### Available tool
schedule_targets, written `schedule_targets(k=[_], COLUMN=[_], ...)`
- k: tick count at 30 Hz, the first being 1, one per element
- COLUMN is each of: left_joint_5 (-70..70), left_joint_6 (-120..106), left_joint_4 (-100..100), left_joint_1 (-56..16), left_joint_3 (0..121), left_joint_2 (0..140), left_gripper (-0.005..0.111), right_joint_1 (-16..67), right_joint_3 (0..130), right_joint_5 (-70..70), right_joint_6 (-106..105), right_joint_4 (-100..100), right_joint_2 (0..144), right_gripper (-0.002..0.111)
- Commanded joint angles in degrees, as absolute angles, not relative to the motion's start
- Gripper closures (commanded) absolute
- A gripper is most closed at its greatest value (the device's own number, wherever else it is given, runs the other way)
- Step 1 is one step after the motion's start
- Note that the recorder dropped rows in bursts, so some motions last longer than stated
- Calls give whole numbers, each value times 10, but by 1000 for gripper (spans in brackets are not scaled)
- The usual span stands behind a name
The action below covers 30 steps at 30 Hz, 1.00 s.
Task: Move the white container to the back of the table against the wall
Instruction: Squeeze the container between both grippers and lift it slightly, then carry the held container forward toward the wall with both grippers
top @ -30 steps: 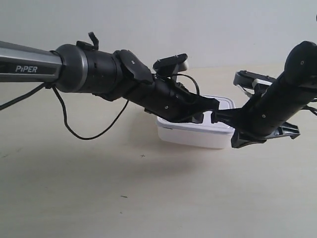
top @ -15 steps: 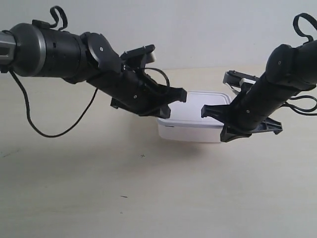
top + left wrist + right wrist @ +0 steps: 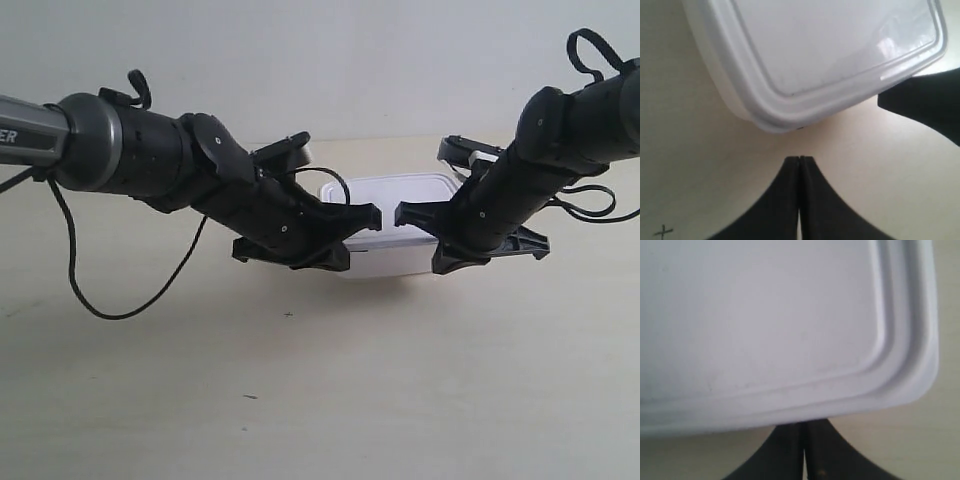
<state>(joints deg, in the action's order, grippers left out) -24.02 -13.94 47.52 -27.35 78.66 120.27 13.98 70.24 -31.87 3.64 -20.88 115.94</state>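
Observation:
The white container [image 3: 392,192] lies on the table [image 3: 300,390], its lid on, a short way in front of the wall [image 3: 400,60]. Both arms reach in from the sides and meet at its near side. The gripper of the arm at the exterior view's left [image 3: 372,216] is shut. In the left wrist view my left gripper [image 3: 799,159] is shut and empty, a small gap short of a rounded corner of the container [image 3: 805,55]. My right gripper [image 3: 804,425] is shut, its tips tucked against the rim of the container [image 3: 765,325].
A black cable [image 3: 100,290] hangs in a loop under the arm at the exterior view's left. A black finger of the other arm [image 3: 922,102] shows beside the container's edge. Tiny dark specks [image 3: 288,315] mark the table's front.
The container has slid back toward the wall. The right gripper has moved back with it, and the left one has moved left and lower in the exterior view.

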Motion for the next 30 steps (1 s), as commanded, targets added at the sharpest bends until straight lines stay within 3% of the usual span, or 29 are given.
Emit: schedule_targets(k=[1, 18, 30], left_joint_5=[-215, -150, -146], left_joint_6=[-155, -269, -270], left_joint_4=[502, 591, 588], left_joint_1=[-276, -267, -256], left_joint_3=[786, 816, 867], left_joint_2=[1226, 1250, 1288], left_gripper=[107, 107, 107], right_joint_1=[141, 141, 141], right_joint_3=[708, 713, 807], right_joint_5=[-312, -296, -309], right_joint_6=[30, 30, 30], right_joint_4=[-209, -208, -205], right_joint_2=[1160, 1162, 1225], right_gripper=[108, 108, 108])
